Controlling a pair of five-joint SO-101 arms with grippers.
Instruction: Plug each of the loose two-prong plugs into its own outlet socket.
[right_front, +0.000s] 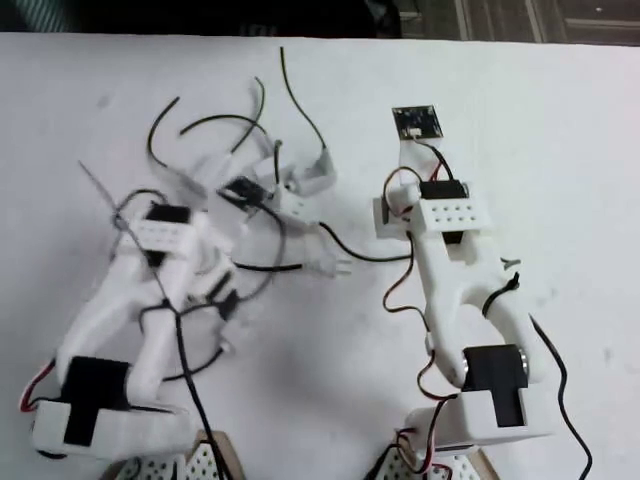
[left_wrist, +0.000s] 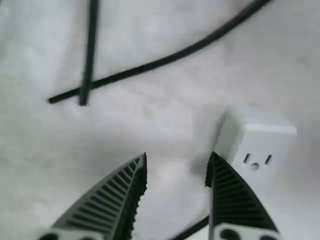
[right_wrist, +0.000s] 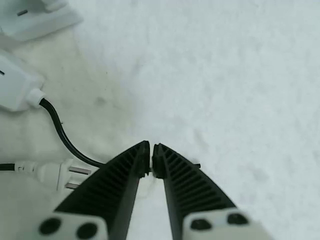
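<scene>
Tabletop (right_front: 560, 120): white; we see black cables (right_front: 300, 100) strewn.
Left gripper (left_wrist: 177, 160): released, just beside outlet socket (left_wrist: 255, 142).
Right gripper (right_wrist: 151, 152): clenched, apart from outlet socket.
Two-prong plug (right_wrist: 55, 175): loose, near outlet socket.

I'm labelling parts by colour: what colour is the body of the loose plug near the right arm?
The plug is white; the right wrist view shows it best.

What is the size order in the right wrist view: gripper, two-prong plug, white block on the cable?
1. right gripper, nearest the camera.
2 or 3. white block and two-prong plug look alike; the block is cropped at the edge, so no ranking.
</scene>
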